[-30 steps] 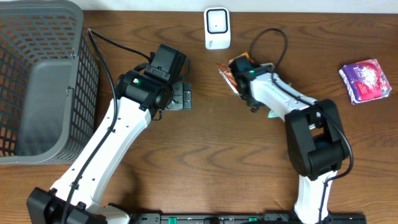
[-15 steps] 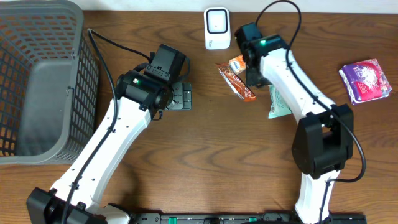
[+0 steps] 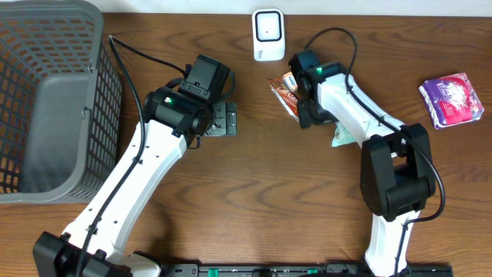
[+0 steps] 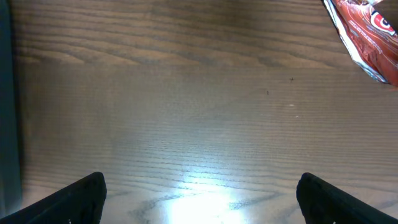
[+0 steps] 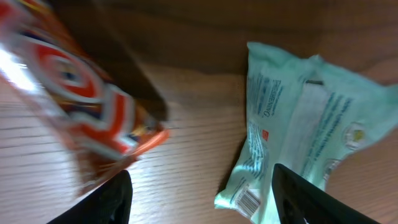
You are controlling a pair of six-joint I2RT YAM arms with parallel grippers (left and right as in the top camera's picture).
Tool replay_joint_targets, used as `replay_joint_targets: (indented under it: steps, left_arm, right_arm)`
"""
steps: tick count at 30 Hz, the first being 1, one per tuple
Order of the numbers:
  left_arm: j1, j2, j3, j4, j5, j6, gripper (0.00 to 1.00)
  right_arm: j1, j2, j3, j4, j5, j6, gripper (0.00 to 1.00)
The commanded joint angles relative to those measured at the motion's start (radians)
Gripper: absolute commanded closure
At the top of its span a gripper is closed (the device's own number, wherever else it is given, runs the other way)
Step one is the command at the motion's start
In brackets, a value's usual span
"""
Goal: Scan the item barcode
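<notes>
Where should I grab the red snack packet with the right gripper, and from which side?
Grip the red snack packet across its narrow width near the middle, coming straight down from above. It lies flat on the table as a long thin strip, so the short span probably suits the open right gripper, which hangs beside it over bare wood.

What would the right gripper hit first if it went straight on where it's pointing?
Probably bare table, in the gap between the red wrapper and the green pack. The open right gripper frames mostly wood, though depth is unclear.
</notes>
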Motion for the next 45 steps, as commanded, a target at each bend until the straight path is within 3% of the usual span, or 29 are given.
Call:
replay_joint_targets:
  steps: [1,5,7,11,20,25,31,39,45]
  left_arm:
    - [0.000,0.000,-0.002,-0.005,-0.019,-0.005,0.02]
    - [0.000,0.000,-0.002,-0.005,-0.019,-0.005,0.02]
    - [0.000,0.000,-0.002,-0.005,-0.019,-0.005,0.02]
    - [0.000,0.000,-0.002,-0.005,-0.019,-0.005,0.02]
    - [0.000,0.000,-0.002,-0.005,-0.019,-0.005,0.02]
    - [0.000,0.000,-0.002,-0.005,-0.019,-0.005,0.02]
    - [0.000,0.000,-0.002,-0.005,-0.019,-0.005,0.02]
    - [0.000,0.000,-0.002,-0.005,-0.019,-0.005,0.02]
    - [0.000,0.000,-0.002,-0.005,-0.019,-0.005,0.02]
  right_arm:
    - [-0.041,-0.005,-0.055,0.022,0.058,0.009,0.32]
    - [-0.092,-0.005,-0.079,0.027,0.177,0.034,0.31]
    - [-0.122,-0.005,-0.080,0.028,0.218,0.055,0.26]
    - [-0.189,-0.005,-0.080,0.040,0.097,0.031,0.21]
    - [-0.227,-0.005,-0.135,0.105,-0.037,0.031,0.25]
    - [-0.227,-0.005,-0.180,0.147,-0.044,0.032,0.47]
    - [-0.236,-0.018,-0.143,0.136,-0.299,0.031,0.99]
    - [-0.326,-0.022,-0.016,0.141,-1.015,-0.087,0.99]
    - [-0.399,-0.018,-0.089,0.171,-1.287,-0.179,0.99]
